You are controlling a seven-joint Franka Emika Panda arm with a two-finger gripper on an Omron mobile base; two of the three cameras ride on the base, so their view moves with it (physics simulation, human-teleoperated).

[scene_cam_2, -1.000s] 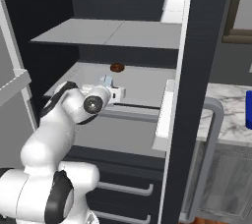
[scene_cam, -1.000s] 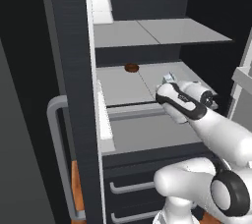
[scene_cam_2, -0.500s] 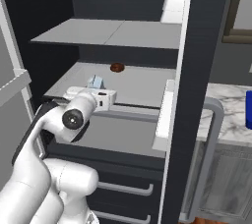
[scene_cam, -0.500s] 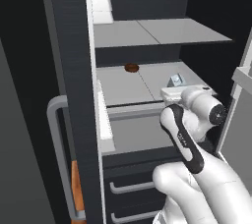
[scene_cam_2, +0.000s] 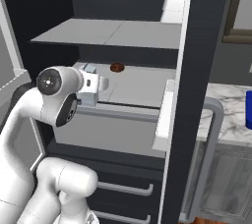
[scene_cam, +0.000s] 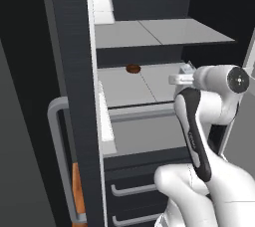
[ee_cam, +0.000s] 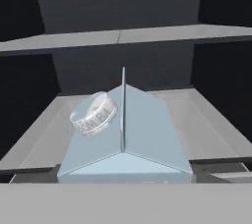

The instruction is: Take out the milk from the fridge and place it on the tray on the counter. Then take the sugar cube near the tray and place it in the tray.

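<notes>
The fridge (scene_cam: pixel 74 47) stands open, with pale grey shelves (scene_cam: pixel 149 32). My gripper (scene_cam: pixel 180 78) reaches in over the right end of the middle shelf and is shut on the milk (scene_cam: pixel 188 67), whose pale gabled top pokes up just past the hand. From the other side the gripper (scene_cam_2: pixel 101 83) and the milk (scene_cam_2: pixel 89 67) sit at the shelf's left end. The hand view looks straight down the milk's (ee_cam: pixel 133 134) gable and its round cap (ee_cam: pixel 93 114); my fingertips are hidden. The blue tray (scene_cam_2: pixel 248 110) peeks in on the counter (scene_cam_2: pixel 226 115) at the far right.
A round brown disc (scene_cam: pixel 132 68) lies at the back of the middle shelf. The fridge door (scene_cam_2: pixel 187 70) stands edge-on with white bins (scene_cam: pixel 105 121) and a grey bar handle (scene_cam_2: pixel 209 159). Drawers (scene_cam: pixel 134 191) run below the shelf.
The arm has swung its elbow round while the hand stayed at the middle shelf. The milk has shifted slightly up and toward the shelf's outer end together with the gripper.
</notes>
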